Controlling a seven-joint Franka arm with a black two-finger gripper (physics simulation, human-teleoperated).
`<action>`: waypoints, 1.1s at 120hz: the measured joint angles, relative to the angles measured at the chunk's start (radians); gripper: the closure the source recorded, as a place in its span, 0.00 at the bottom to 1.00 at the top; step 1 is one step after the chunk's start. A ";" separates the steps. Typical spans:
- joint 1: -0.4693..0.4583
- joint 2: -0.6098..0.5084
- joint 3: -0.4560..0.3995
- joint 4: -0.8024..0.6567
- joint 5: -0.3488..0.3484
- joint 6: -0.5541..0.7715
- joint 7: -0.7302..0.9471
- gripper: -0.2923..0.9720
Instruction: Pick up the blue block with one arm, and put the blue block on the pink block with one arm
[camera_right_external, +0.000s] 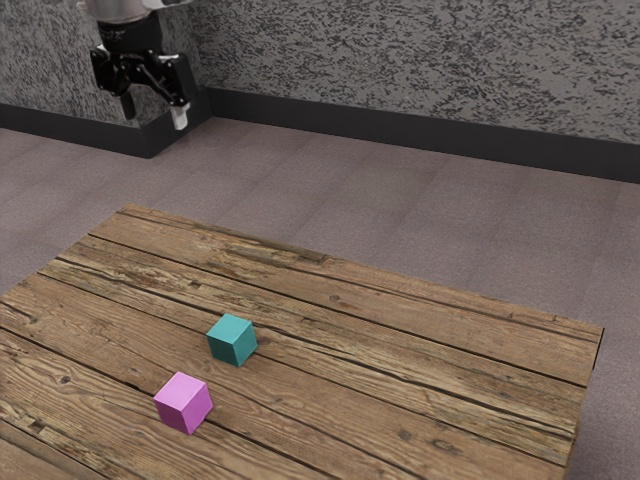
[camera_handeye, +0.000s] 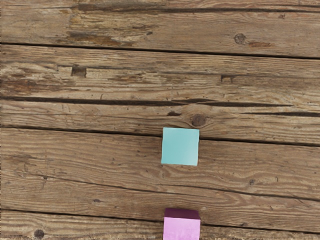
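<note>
A teal-blue block (camera_right_external: 232, 339) rests on the wooden table (camera_right_external: 420, 340), near its middle. A pink block (camera_right_external: 183, 402) lies a short way from it, closer to the table's front edge and slightly toward the exterior view's left. My gripper (camera_right_external: 153, 110) hangs high above the table at the exterior view's upper left, far from both blocks, open with nothing between its fingers. From the wrist camera I look straight down on the blue block (camera_handeye: 180, 146) with the pink block (camera_handeye: 182, 225) apart from it on the planks.
The table's planks (camera_handeye: 100, 75) run across the wrist view with bare wood around both blocks. The table's right edge (camera_right_external: 590, 390) drops to a carpeted floor. A speckled wall with dark skirting (camera_right_external: 400, 125) stands behind.
</note>
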 joint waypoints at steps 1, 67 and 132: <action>0.000 0.000 0.000 0.000 0.000 -0.002 -0.002 0.23; 0.031 0.235 -0.127 0.239 0.095 -0.089 -0.058 0.23; 0.019 0.646 0.030 0.237 -0.047 -0.018 -0.056 0.23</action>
